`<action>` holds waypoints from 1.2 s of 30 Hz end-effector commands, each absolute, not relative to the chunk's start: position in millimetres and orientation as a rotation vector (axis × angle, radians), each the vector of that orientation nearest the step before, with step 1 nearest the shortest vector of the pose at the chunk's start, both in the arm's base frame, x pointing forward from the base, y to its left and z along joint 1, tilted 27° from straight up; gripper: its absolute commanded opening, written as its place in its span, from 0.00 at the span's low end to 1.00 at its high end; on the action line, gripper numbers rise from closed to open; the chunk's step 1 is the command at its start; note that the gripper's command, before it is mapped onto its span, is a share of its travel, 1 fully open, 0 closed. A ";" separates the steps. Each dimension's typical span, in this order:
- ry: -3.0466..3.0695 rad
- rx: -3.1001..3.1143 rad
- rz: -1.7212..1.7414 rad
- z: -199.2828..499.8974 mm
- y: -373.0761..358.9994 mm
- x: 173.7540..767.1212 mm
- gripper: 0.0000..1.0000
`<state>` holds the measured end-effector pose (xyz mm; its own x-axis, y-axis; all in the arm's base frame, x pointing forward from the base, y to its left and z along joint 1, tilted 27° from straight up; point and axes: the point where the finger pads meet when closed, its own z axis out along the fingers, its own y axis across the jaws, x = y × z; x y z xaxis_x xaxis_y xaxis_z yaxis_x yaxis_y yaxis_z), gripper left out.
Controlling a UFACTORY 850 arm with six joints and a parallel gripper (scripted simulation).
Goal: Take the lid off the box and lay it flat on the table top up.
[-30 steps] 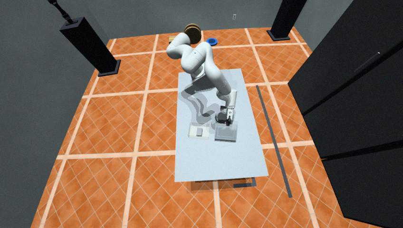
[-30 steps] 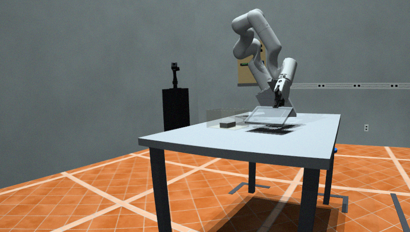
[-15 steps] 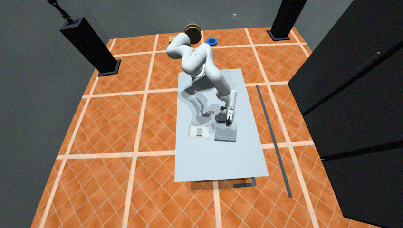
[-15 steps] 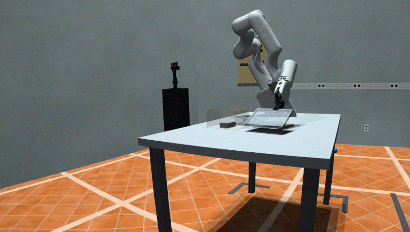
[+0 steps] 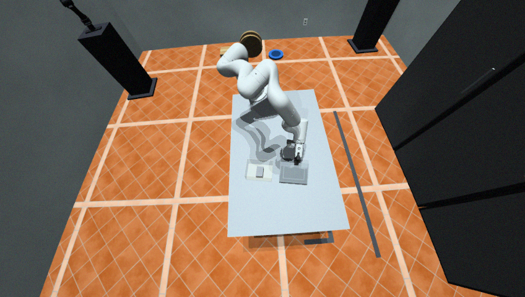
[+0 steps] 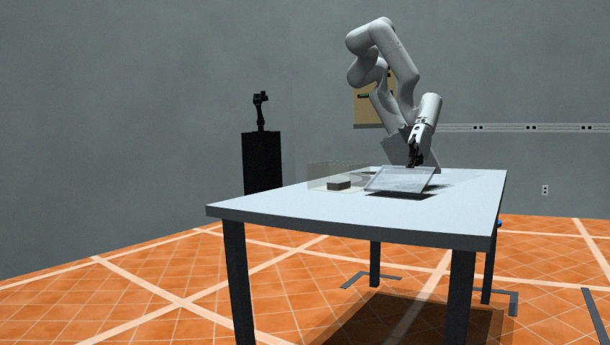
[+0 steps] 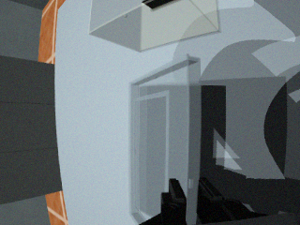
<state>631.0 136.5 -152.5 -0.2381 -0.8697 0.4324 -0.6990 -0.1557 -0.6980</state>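
The claw (image 6: 414, 161) is closed on the far edge of the flat, translucent grey square lid (image 6: 400, 178). The lid extends forward and downward from the claw, tilted, with its near edge low over the pale blue counter (image 6: 385, 213). The lid is beside the open transparent box (image 6: 336, 175), apart from it. A small dark grey block (image 6: 338, 185) lies inside the box.

You see a pale grey-blue table (image 5: 287, 213) on dark legs, standing on an orange floor (image 5: 140, 154) patterned with diamond tiles and pale grid lines. Above the table, the see-through grey lid (image 5: 293, 174) is held tilted beside a clear box (image 5: 259, 171) with a cream bottom and a dark grey block (image 5: 260, 171) inside. Behind the table, the arm (image 5: 257, 80) is white, the walls (image 6: 128, 85) grey.
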 end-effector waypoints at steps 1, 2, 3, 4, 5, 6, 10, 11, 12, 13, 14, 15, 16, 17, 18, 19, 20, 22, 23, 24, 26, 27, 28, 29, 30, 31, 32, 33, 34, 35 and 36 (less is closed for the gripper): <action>1.905 -1.807 -1.346 -153.6 136.4 632.3 0.00; 1.905 -1.807 -1.346 -154.5 135.9 632.3 0.00; 1.905 -1.807 -1.346 -155.1 135.6 632.4 0.00; 1.905 -1.807 -1.346 -155.7 135.3 632.4 0.00; 1.905 -1.807 -1.346 -156.0 135.1 632.4 0.00; 1.905 -1.807 -1.346 -156.2 135.0 632.4 0.00; 1.905 -1.807 -1.346 -156.9 134.7 632.5 0.00; 1.905 -1.807 -1.346 -157.9 134.1 632.6 0.00; 1.905 -1.807 -1.346 -159.1 133.5 632.6 0.00; 1.905 -1.807 -1.346 -160.1 133.0 632.7 0.00; 1.905 -1.807 -1.346 -160.7 132.7 632.8 0.00; 1.905 -1.807 -1.346 -160.8 132.7 632.8 0.00; 1.905 -1.807 -1.346 -160.8 132.7 632.8 0.00; 1.905 -1.807 -1.346 -160.8 132.7 632.8 0.00; 1.905 -1.807 -1.346 -160.8 132.7 632.7 0.00; 1.901 -1.805 -1.349 -161.0 132.5 632.7 0.00; 1.892 -1.801 -1.356 -161.4 132.3 632.5 0.00; 1.865 -1.788 -1.375 -162.6 131.8 631.9 0.00; 1.849 -1.781 -1.385 -163.2 131.6 631.6 0.00; 1.836 -1.775 -1.393 -163.7 131.6 631.3 0.00; 1.835 -1.774 -1.394 -169.6 129.5 628.3 0.00; 1.835 -1.774 -1.394 -169.9 129.4 628.1 0.00; 1.834 -1.774 -1.395 -170.0 129.4 628.1 0.00; 1.830 -1.772 -1.398 -170.2 129.3 628.1 0.00; 1.821 -1.768 -1.404 -170.6 129.0 628.0 0.00; 1.808 -1.762 -1.412 -171.2 128.7 627.8 0.00; 1.793 -1.754 -1.422 -171.8 128.5 627.5 0.00; 1.793 -1.754 -1.422 -171.8 128.5 627.5 0.00; 1.793 -1.754 -1.422 -171.8 128.5 627.5 0.00; 1.778 -1.747 -1.432 -172.5 128.3 627.2 0.00; 1.765 -1.741 -1.439 -173.0 128.2 626.9 0.00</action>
<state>626.5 127.9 -172.7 -0.2383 -0.8695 0.4326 -0.6210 -0.2060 -0.7562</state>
